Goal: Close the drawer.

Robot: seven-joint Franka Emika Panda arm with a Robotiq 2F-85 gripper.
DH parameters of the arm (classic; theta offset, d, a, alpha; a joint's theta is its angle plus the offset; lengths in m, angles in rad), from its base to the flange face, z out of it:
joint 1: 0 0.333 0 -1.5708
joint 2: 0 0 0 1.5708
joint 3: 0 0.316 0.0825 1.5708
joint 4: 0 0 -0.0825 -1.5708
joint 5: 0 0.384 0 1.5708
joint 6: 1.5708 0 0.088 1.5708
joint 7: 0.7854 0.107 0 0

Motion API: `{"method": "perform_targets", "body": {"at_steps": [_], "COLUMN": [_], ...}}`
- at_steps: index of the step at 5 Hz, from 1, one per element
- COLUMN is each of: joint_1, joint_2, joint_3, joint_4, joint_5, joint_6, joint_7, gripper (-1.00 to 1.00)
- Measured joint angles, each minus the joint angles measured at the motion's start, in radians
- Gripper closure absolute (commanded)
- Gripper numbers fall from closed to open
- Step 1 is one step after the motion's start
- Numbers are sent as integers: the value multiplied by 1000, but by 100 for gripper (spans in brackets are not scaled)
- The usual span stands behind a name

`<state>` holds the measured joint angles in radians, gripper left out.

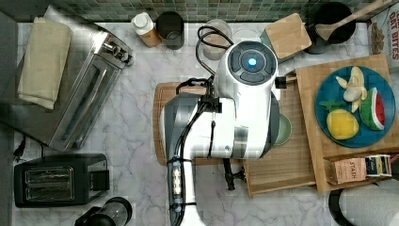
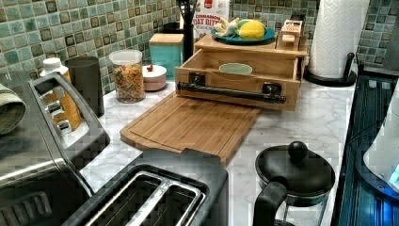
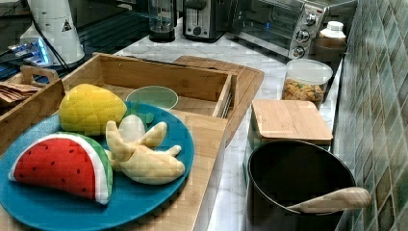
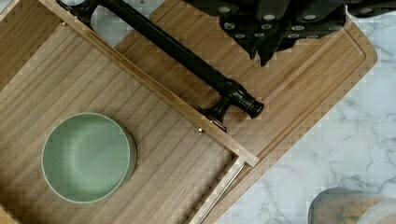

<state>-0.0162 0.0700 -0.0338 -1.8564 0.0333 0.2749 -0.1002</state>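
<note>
The drawer [image 2: 235, 80] stood pulled out from the wooden box, its front over the cutting board [image 2: 188, 125], with a green bowl [image 4: 86, 156] on its bottom. The gripper [image 4: 273, 35] hung above the board just beside the black handle [image 4: 187, 56], holding nothing; whether its fingers were apart could not be told.

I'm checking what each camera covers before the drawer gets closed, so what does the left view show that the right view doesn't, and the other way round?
Only the left view shows the drawer's black bar handle, the paper towel roll and the oat bites box. Only the right view shows the watermelon slice and peeled banana clearly, and the wooden spoon in the black pot. Both show the open drawer holding the green bowl, the bamboo cutting board, the blue plate and the cereal jar.
</note>
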Motion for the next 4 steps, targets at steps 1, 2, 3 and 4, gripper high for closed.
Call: {"method": "perform_targets", "body": {"at_steps": [1, 2, 3, 4], "joint_1": [-3, -7, -3, -6], "joint_2": [2, 7, -4, -32], "joint_3": [0, 0, -4, -4], "joint_4": [-5, -7, -32, -90], "joint_5": [0, 1, 2, 37], "joint_6": [9, 5, 41, 101], "joint_7": [0, 0, -133, -259], "gripper": [100, 100, 100, 100]}}
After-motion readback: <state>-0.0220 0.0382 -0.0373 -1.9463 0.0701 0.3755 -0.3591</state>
